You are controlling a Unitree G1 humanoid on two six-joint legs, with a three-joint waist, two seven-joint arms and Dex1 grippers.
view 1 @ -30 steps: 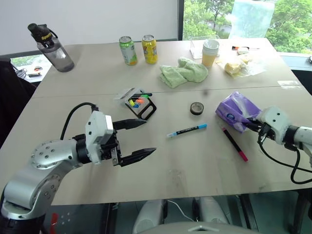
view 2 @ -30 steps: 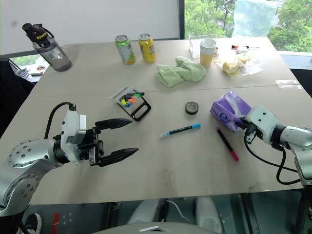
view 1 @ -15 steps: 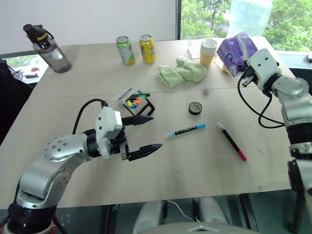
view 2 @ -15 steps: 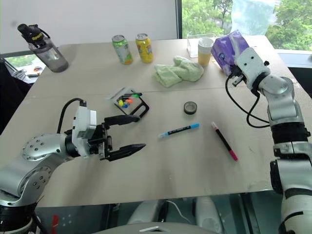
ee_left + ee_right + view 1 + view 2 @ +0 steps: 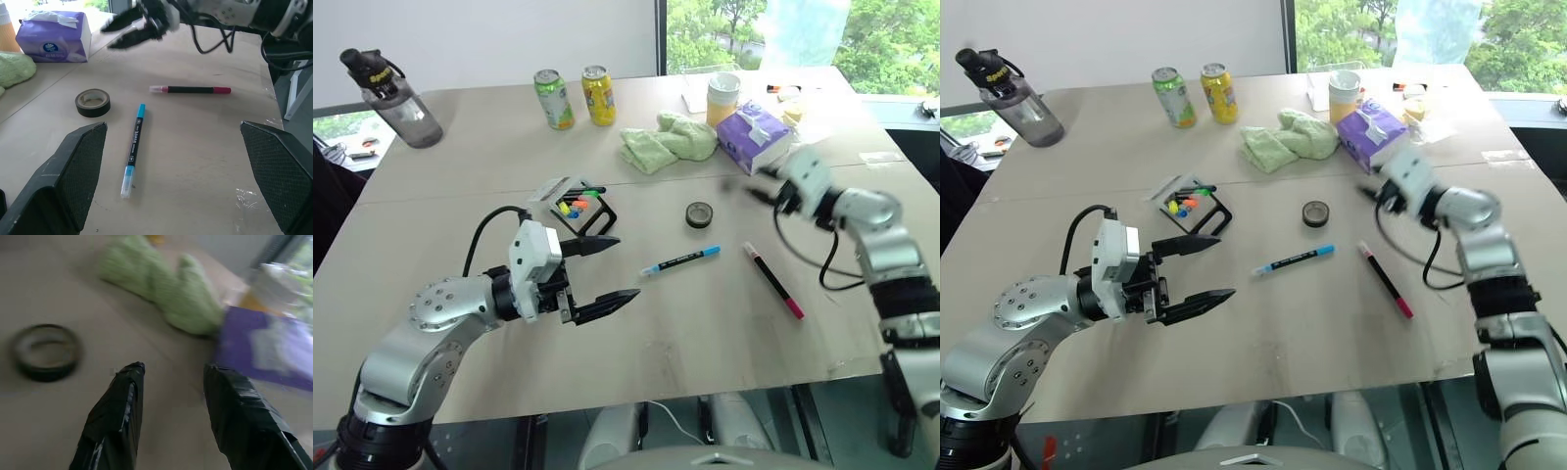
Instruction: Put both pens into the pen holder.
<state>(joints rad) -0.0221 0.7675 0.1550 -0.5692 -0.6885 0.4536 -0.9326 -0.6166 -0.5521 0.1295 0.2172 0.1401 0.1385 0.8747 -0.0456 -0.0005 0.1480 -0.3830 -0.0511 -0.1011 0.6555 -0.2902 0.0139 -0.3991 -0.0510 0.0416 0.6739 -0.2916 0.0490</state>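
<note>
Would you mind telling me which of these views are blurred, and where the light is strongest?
Right wrist view: all smeared, the green cloth and tape roll soft-edged. Left eye view: sharp except the right gripper, which is streaked. Left wrist view: crisp on the blue pen and black pen; that gripper is blurred here too. Brightest: the window.

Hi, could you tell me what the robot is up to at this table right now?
Nothing is held at the moment. Both pens lie flat on the table: the light blue pen and the black pen with pink-red ends. The left gripper hovers open near the pen holder. The right gripper, open and empty, is above the table by the purple tissue pack.
</note>
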